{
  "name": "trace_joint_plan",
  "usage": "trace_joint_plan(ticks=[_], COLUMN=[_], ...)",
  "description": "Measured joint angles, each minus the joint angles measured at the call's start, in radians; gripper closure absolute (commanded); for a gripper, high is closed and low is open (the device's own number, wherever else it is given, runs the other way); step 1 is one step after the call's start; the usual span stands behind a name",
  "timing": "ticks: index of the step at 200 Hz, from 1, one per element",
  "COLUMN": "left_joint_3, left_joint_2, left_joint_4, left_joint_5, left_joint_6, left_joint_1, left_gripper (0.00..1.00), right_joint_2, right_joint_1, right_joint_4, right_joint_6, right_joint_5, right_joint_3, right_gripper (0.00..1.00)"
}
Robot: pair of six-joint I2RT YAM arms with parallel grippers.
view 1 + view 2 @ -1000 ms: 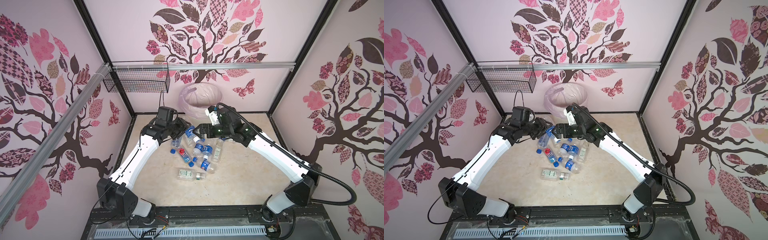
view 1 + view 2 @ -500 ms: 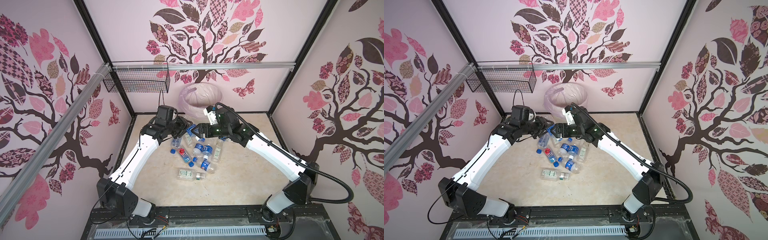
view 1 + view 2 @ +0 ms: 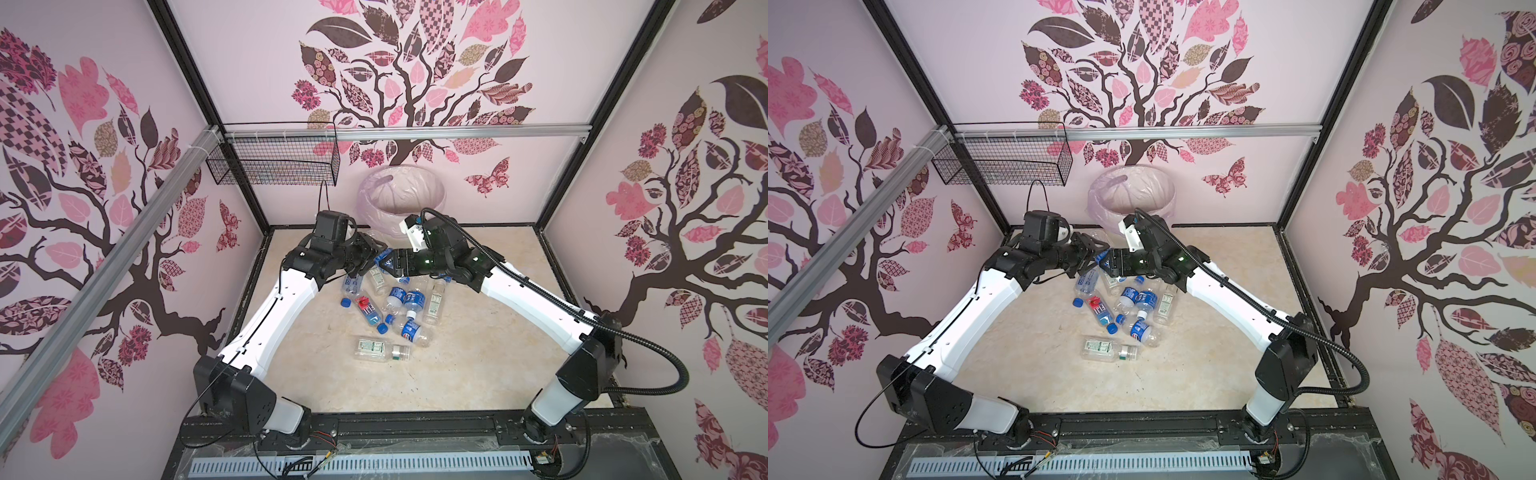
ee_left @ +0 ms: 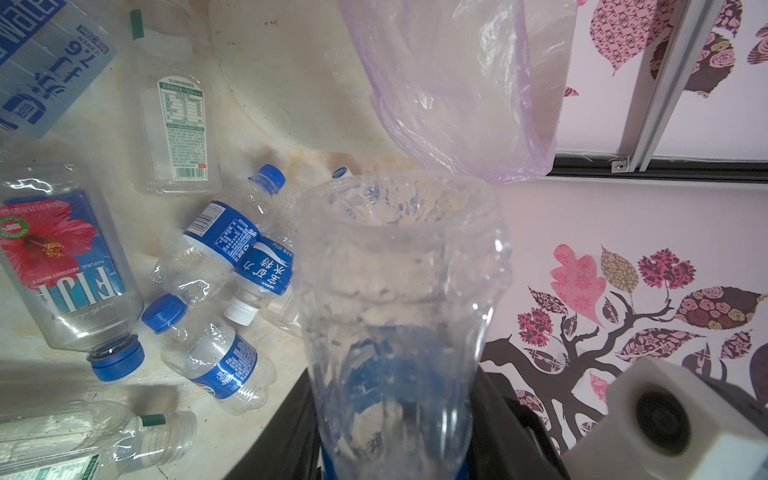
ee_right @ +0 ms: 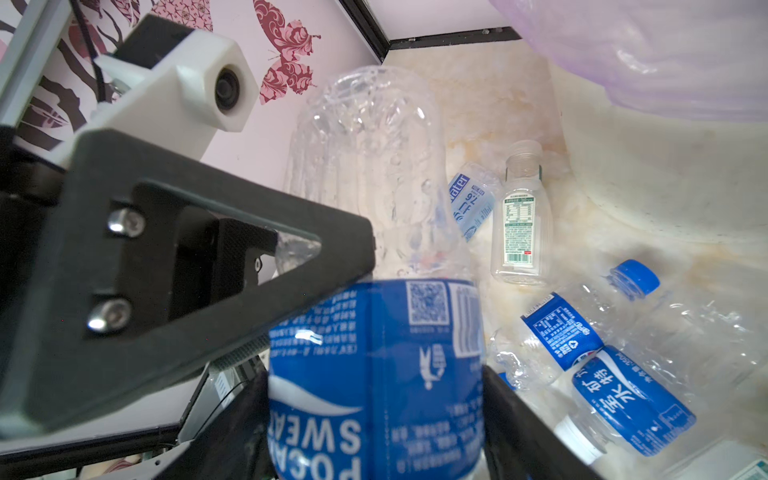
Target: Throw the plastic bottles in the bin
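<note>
Left wrist view: the left tool [image 4: 395, 399] is pinched narrow on a clear bottle [image 4: 399, 270], blue label down at the jaws, clear body aimed up the frame at the bin [image 4: 291, 91] and its pink bag [image 4: 457, 83]. Over to the right wrist view, same bottle: at left, the left tool's black finger [image 5: 187, 257] bears on the clear part. At bottom centre, the right tool [image 5: 374, 399] is closing on the blue label from both sides. Two tools on one bottle, held off the counter [image 3: 478, 374]: I read that as a hand-over on the way to the bin, from the left tool to the right. In both top views the tools meet at centre frame, and just below them the other plastic bottles [image 3: 397, 297] lie heaped on the counter. The bin stands upper centre at the back wall, just behind the tools, and the black wire basket [image 3: 274, 166] hangs to its left.

Now the writing, left wrist view, left to right. Upper left, a blue-and-white label [image 4: 45, 62] shows "WATER" and "76". Below it, the Fiji bottle [image 4: 62, 257]: red hibiscus, "FIJI", "NATURAL ARTESIAN WATER", upside down. Then a white-labelled bottle [image 4: 178, 129], green print too small to read. Centre, a small bottle [image 4: 262, 270] with white Chinese characters on blue. The held one, in the right wrist view, reads "POCA… SWEAT", with a QR code.
</note>
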Motion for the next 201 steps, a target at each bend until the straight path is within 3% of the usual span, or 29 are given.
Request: trace_joint_plan(ticks=[36, 62, 112, 130, 169, 201], left_joint_3=[0.000, 0.010, 0.106, 0.153, 0.293, 0.349], left_joint_2=[0.000, 0.000, 0.026, 0.036, 0.052, 0.052], left_joint_4=[0.000, -0.004, -0.066, -0.086, -0.117, -0.151], left_joint_5=[-0.004, -0.009, -0.021, -0.010, 0.027, 0.042], left_joint_6=[-0.010, -0.010, -0.002, 0.006, 0.040, 0.065], left_joint_1=[0.000, 0.000, 0.010, 0.027, 0.109, 0.155], left_gripper=[0.48, 0.42, 0.18, 0.03, 0.03, 0.03], right_joint_2=[0.003, 0.003, 0.002, 0.002, 0.003, 0.018], right_joint_1=[0.000, 0.000, 0.000, -0.001, -0.005, -0.031], right_joint_4=[0.009, 0.018, 0.045, 0.039, -0.013, -0.077], right_joint_6=[0.005, 0.005, -0.001, -0.003, -0.005, -0.020], right_joint_5=[-0.010, -0.014, -0.010, 0.006, 0.043, 0.089], right_joint_3=[0.000, 0.000, 0.003, 0.005, 0.029, 0.164], right_gripper=[0.45, 0.49, 0.49, 0.49, 0.49, 0.50])
